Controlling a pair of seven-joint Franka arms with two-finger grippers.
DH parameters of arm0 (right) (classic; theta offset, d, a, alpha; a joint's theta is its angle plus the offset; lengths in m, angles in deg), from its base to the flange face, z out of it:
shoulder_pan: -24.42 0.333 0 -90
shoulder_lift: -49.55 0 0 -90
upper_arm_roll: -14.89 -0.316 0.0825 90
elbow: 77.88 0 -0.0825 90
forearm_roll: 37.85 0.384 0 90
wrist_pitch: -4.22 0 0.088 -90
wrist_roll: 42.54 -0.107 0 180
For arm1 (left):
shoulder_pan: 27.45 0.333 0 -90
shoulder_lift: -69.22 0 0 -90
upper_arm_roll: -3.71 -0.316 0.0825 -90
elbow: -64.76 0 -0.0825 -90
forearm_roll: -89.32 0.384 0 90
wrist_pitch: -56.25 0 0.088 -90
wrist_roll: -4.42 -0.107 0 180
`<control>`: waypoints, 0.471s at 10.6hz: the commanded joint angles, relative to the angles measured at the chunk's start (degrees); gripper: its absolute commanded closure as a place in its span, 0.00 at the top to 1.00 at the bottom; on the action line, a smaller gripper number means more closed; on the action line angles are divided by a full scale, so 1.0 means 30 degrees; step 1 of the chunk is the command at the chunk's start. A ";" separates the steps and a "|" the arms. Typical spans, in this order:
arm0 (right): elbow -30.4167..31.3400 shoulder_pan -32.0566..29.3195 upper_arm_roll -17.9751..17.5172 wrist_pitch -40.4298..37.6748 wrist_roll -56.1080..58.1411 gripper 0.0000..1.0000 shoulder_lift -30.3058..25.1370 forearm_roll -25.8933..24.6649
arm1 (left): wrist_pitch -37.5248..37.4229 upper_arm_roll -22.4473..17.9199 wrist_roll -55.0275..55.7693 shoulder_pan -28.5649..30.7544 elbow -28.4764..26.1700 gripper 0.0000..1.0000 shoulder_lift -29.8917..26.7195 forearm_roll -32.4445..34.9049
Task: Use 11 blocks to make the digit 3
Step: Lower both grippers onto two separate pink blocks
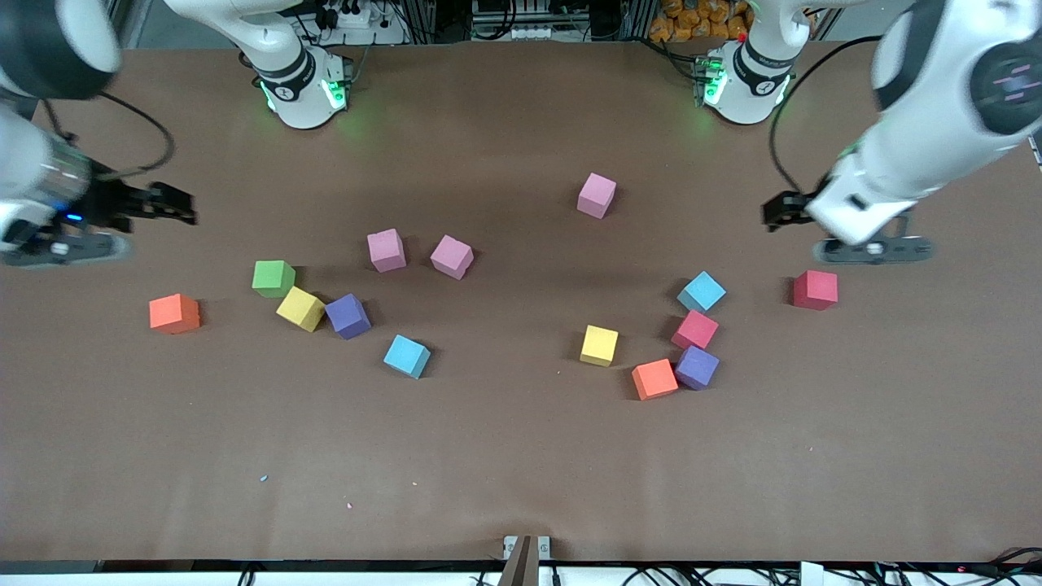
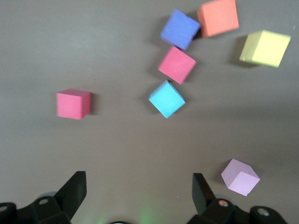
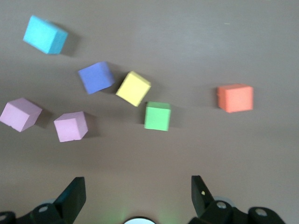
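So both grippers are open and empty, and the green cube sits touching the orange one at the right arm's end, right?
Not quite. The green cube touches a yellow cube, not the orange cube, which sits apart, as the front view shows. The left gripper and right gripper are open and empty.

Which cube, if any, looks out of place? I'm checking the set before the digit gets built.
The green cube stands out: it is the only one of its colour, touching a yellow cube toward the right arm's end. The cubes lie scattered and skewed; none looks damaged.
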 commanded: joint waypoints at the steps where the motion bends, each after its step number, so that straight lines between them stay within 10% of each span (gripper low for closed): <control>1: 0.1294 0.1736 0.0058 0.1571 -0.1808 1.00 0.0000 0.0961 | 0.2255 0.2857 0.0773 0.0131 -0.3761 1.00 -0.1410 -0.0281; 5: 0.1382 0.4287 0.0058 0.3067 -0.6729 1.00 0.1904 0.2286 | 0.6004 0.7957 0.2565 0.0073 -0.7429 1.00 -0.1413 -0.0281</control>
